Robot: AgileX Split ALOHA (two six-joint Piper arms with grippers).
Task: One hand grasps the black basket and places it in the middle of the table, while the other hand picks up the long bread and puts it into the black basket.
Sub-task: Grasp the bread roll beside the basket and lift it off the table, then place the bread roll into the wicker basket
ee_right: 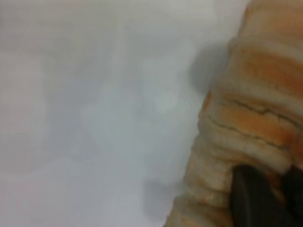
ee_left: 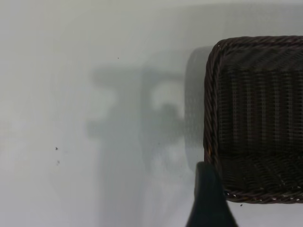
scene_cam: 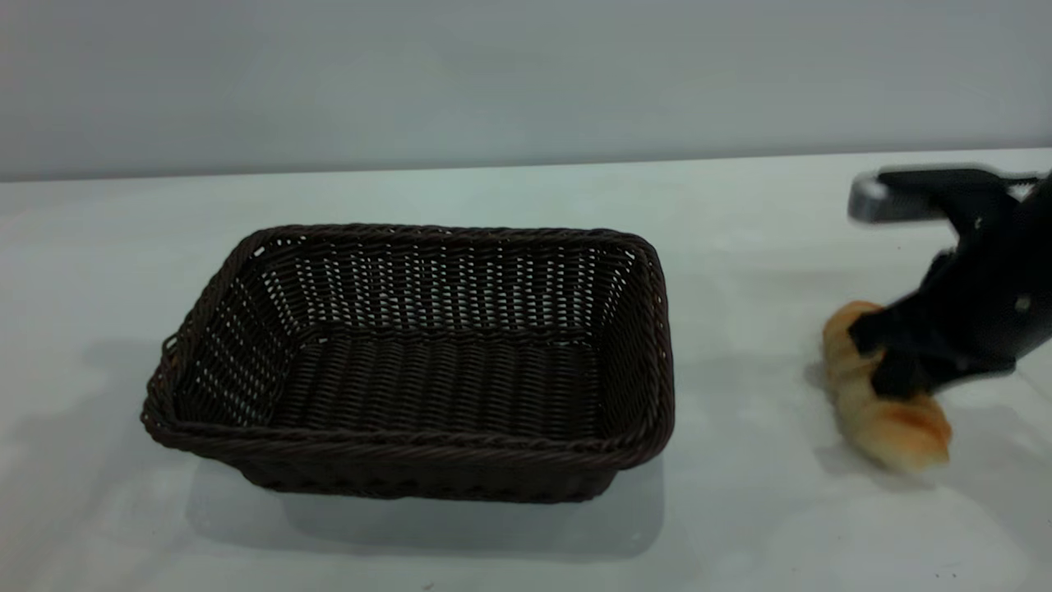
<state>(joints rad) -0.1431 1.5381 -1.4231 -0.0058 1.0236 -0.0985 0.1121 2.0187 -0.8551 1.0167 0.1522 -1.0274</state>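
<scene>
White table (scene_cam: 509, 197), long bread (scene_cam: 892, 427) between right jaws

Basket in the middle, bread off to the right.

The black basket (scene_cam: 415, 362) sits on the table (scene_cam: 740, 214), near the middle, with nothing in it. The long bread (scene_cam: 883, 415) lies on the table well to the right of the basket, apart from it. The right gripper (scene_cam: 883, 353) is on top of the bread, with its fingers around the middle of it. In the left wrist view, one finger (ee_left: 208, 198) of the left gripper is just beside the basket's rim (ee_left: 208, 94).
</scene>
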